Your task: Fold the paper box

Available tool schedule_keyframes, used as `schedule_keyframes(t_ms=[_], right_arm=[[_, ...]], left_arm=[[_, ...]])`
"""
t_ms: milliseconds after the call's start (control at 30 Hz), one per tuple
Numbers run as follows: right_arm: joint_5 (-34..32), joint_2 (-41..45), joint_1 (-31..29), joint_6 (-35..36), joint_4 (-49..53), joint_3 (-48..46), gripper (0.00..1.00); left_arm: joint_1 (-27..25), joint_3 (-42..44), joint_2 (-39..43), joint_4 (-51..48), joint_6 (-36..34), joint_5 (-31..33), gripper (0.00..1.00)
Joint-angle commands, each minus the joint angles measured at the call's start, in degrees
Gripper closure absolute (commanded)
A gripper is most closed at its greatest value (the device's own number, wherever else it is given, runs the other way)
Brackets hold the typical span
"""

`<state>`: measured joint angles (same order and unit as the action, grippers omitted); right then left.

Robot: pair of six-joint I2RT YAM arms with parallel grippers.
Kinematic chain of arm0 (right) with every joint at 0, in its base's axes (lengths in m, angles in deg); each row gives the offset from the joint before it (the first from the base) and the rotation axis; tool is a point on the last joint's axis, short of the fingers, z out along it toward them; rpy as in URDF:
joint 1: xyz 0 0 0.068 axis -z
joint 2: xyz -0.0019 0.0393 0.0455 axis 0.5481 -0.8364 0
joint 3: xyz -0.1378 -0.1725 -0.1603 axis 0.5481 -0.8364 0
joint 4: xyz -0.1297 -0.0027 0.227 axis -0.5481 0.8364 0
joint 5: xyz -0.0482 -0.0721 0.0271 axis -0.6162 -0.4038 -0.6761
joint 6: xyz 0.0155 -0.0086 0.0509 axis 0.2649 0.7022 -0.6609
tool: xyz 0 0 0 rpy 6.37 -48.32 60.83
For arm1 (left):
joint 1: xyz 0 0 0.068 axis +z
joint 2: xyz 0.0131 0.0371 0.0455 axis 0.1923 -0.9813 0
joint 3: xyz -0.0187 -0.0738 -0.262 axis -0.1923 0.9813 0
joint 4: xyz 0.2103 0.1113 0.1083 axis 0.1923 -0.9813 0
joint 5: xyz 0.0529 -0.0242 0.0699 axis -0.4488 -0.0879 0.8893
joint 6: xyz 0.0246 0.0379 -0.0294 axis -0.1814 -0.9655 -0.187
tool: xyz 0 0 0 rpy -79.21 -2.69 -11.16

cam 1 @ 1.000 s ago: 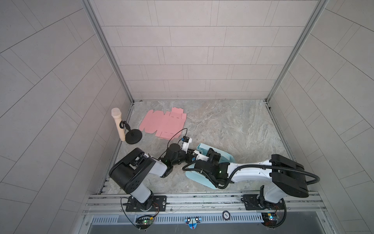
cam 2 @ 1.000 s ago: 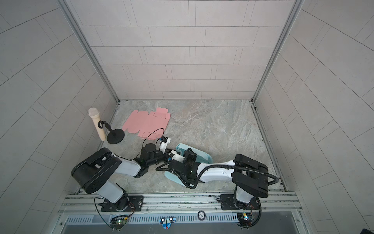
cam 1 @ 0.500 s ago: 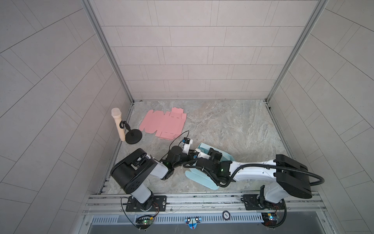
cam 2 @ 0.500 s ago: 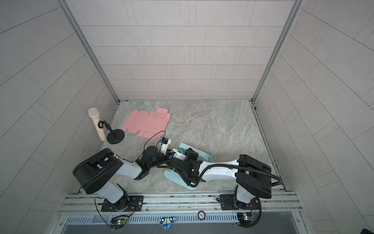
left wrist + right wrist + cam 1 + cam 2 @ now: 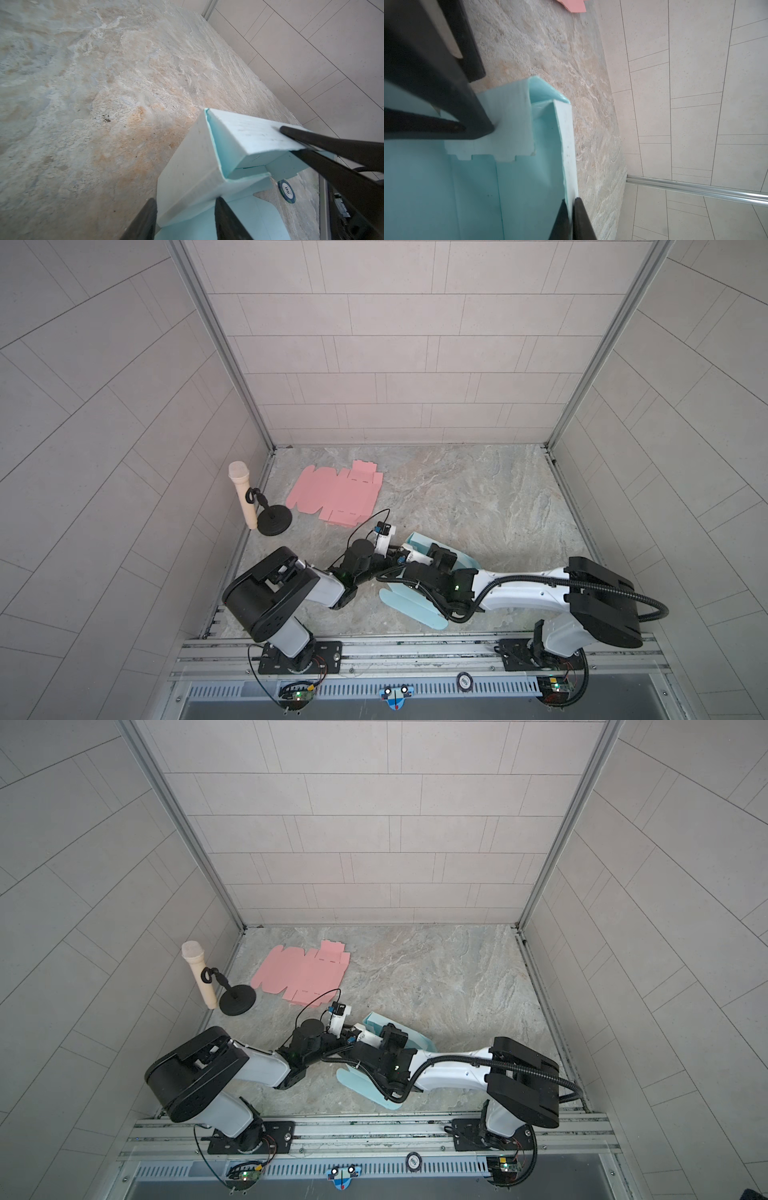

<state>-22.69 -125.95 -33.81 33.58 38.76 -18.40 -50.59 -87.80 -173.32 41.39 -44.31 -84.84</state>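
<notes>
Top views: paper box (image 5: 411, 608) (image 5: 365, 1085) half-folded, front centre of table (image 5: 478, 497). 
Left wrist: left gripper (image 5: 185, 200) about half open, fingers clamped either side of the doubled side wall. 
Right wrist: right gripper (image 5: 571, 199) almost closed, pinching the adjacent thin wall's edge.
</notes>
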Motion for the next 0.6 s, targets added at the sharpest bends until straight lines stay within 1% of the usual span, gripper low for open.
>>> schedule_keyframes(t_ms=[0,200,367,467,567], right_arm=[[4.3,-0.5,-0.2,-1.2,2.5,0.0,0.91],[2.7,-1.5,-0.3,0.3,-0.2,-0.6,0.92],[2.4,-1.6,-0.3,0.5,-1.3,-0.8,0.92],[2.8,-1.2,-0.3,0.2,-1.4,-0.9,0.92],[3.4,-0.5,-0.3,-0.5,-1.6,-1.2,0.92]], left_arm=[[-0.4,-0.6,0.2,4.2,0.4,-2.6,0.50],[-0.4,-1.3,-4.2,9.2,3.1,-6.5,0.51],[-0.4,-1.3,-6.4,10.4,3.1,-6.1,0.51],[-0.4,-1.7,-6.1,9.9,2.6,-5.8,0.54],[-0.4,-2.6,-4.8,7.3,1.2,-5.1,0.55]])
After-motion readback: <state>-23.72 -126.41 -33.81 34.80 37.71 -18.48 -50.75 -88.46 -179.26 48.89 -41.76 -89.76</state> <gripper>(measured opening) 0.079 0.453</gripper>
